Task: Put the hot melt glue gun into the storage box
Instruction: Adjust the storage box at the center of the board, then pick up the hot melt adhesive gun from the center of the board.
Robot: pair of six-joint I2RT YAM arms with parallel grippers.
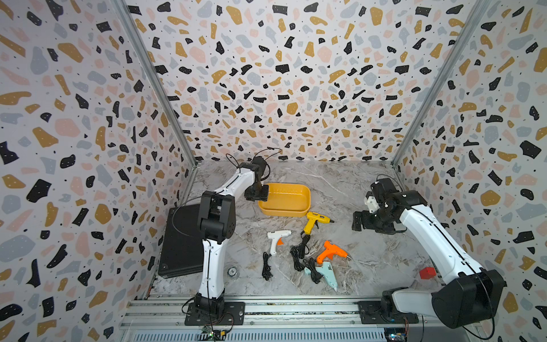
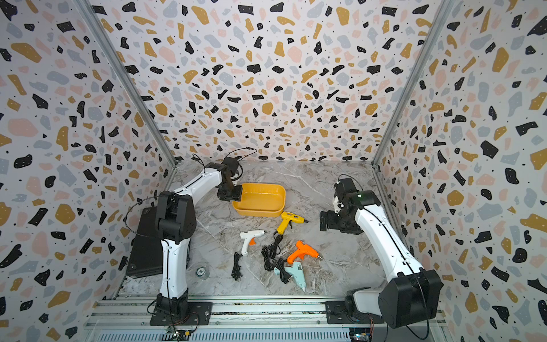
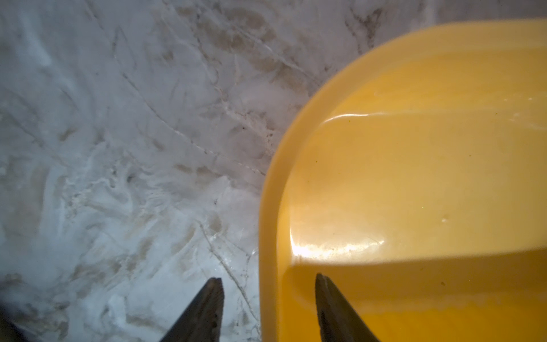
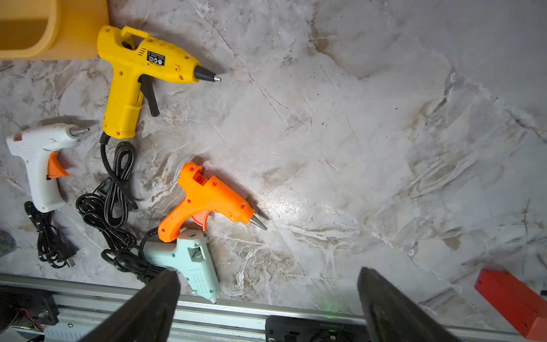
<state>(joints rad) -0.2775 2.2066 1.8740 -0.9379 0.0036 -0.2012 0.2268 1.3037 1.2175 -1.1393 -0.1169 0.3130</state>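
The yellow-orange storage box [image 1: 288, 197] [image 2: 262, 197] stands on the marble table with nothing in it. My left gripper [image 1: 257, 194] [image 3: 268, 281] hangs over its left rim [image 3: 269, 207]. Its jaws are open and astride the rim without touching it, one finger over the table and one over the inside. Several hot melt glue guns lie in front of the box with black cords: yellow [image 1: 314, 221] [image 4: 139, 68], white [image 1: 276, 239], orange [image 1: 331, 251] [image 4: 207, 201] and pale blue [image 1: 328, 274]. My right gripper [image 1: 358, 221] [image 4: 268, 275] hovers right of them, open wide and empty.
A flat black case [image 1: 180, 239] lies at the left behind my left arm. A red block [image 1: 427, 273] [image 4: 515, 299] sits near the right arm's base. A small round object [image 1: 233, 271] lies near the front rail [image 1: 266, 308]. Patterned walls close three sides.
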